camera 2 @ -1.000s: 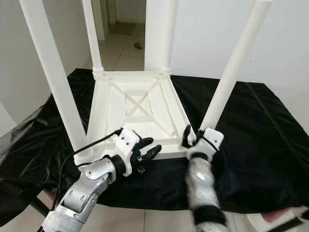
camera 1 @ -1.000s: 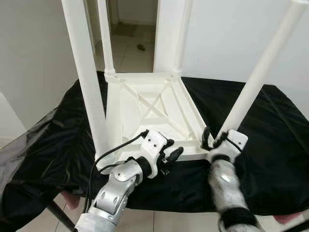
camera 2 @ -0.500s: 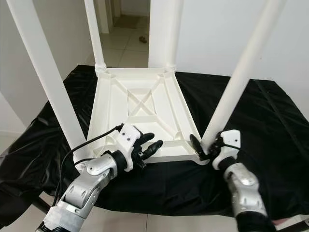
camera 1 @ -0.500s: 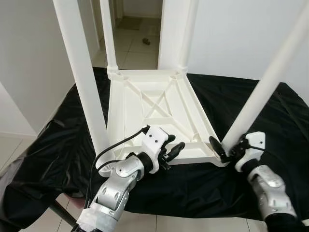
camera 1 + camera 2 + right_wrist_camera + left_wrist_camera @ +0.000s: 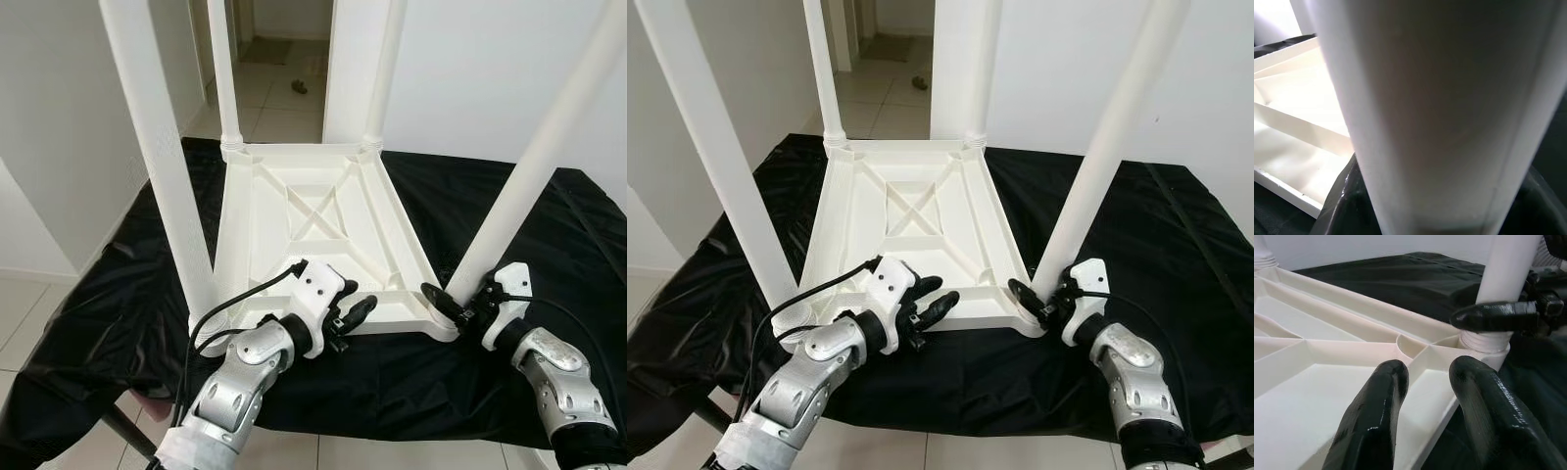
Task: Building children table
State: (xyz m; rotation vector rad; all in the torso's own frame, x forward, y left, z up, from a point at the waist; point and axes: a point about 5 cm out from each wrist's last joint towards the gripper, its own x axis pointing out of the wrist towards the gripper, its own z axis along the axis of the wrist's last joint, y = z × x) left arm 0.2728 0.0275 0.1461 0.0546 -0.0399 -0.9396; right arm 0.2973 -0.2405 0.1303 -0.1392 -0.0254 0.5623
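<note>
Here, a bench draped in black cloth carries the upturned white plastic children's table top, four white tubular legs standing up from its corners. The right hand grips the base of the near right leg, fingers closed round it at the socket. The left hand, fingers slightly parted and holding nothing, hovers just above the top's near edge. Seating this leg well likely means twisting it about its axis while the left hand pins the top against sliding.
</note>
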